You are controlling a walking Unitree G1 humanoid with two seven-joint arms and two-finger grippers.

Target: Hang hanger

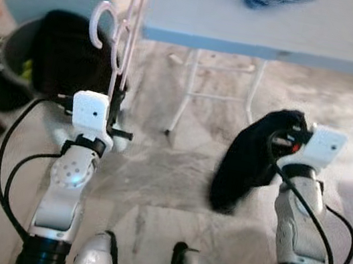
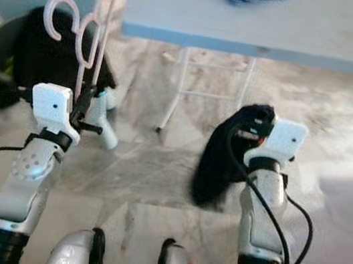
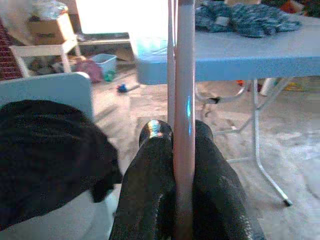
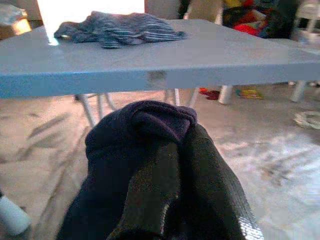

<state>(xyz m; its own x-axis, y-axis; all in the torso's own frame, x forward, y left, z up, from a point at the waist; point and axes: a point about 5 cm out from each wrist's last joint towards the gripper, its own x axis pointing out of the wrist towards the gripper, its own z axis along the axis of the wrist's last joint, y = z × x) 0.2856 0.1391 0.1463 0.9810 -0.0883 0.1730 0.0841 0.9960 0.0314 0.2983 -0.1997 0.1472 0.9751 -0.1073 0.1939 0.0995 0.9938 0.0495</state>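
A: Hanger status?

B: The pink plastic hanger [image 1: 126, 35] stands upright in the left hand [image 1: 118, 100], rising straight above it. Its curled hooks sit up and to the outer side of that hand. In the left wrist view the two black fingers [image 3: 150, 185] are pressed against the hanger's stem from both sides, so the hand is clamped on it.

A: And the right hand?

B: The right hand [image 1: 288, 138] is closed on a dark navy garment [image 1: 247, 161]. The cloth is bunched over the fingers and droops below the hand toward the marble floor [image 1: 174, 186].

A: What lies ahead of the hands?

B: A light blue folding surface [image 1: 269, 25] on white legs, beyond and above both hands, with a striped blue cloth [image 4: 120, 29] lying on its top. It is well apart from the hanger.

A: Anything beside the left hand?

B: A black garment [image 1: 68, 53] heaped over a grey bin [image 1: 14, 50], just to its outer side.
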